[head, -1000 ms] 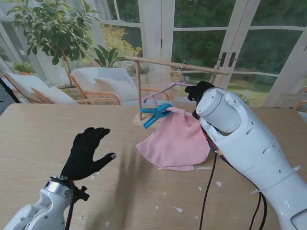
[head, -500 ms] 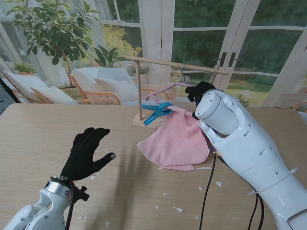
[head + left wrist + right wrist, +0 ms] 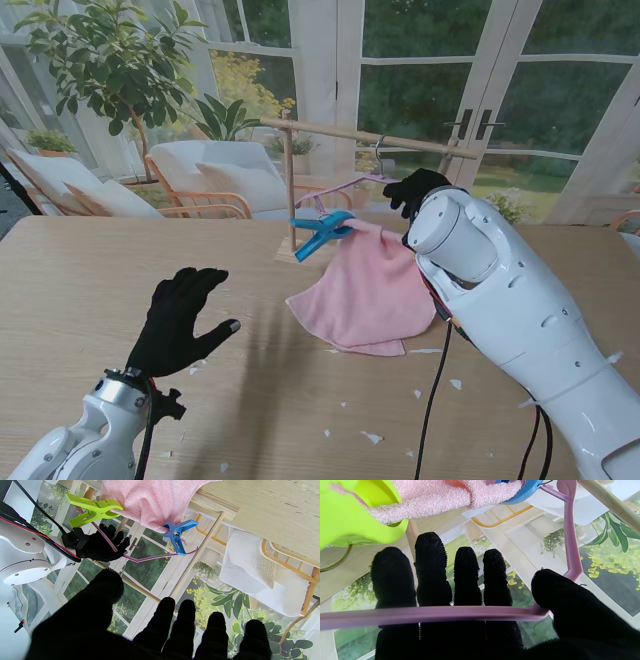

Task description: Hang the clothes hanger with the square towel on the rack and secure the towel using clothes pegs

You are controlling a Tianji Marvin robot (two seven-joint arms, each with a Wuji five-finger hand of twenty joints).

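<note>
My right hand (image 3: 415,190) is opening around the pink clothes hanger (image 3: 345,185), whose bar lies across my fingers (image 3: 466,580) in the right wrist view. The hanger's metal hook (image 3: 380,148) is up at the wooden rack's rod (image 3: 330,131); whether it rests on the rod I cannot tell. The pink square towel (image 3: 365,290) drapes from the hanger, its lower edge on the table. A blue peg (image 3: 320,233) clamps the towel's left end and a green peg (image 3: 95,508) clamps the other end. My left hand (image 3: 185,320) hovers open over the table, to the left of the towel.
The rack's upright post (image 3: 288,180) stands on its base at the table's far edge. Small white scraps (image 3: 372,437) dot the wooden table (image 3: 80,270). My right arm's black cable (image 3: 432,400) hangs nearer to me than the towel.
My right hand has begun to open; the blue peg and the towel's top sit about where they were. The left hand has not moved.
</note>
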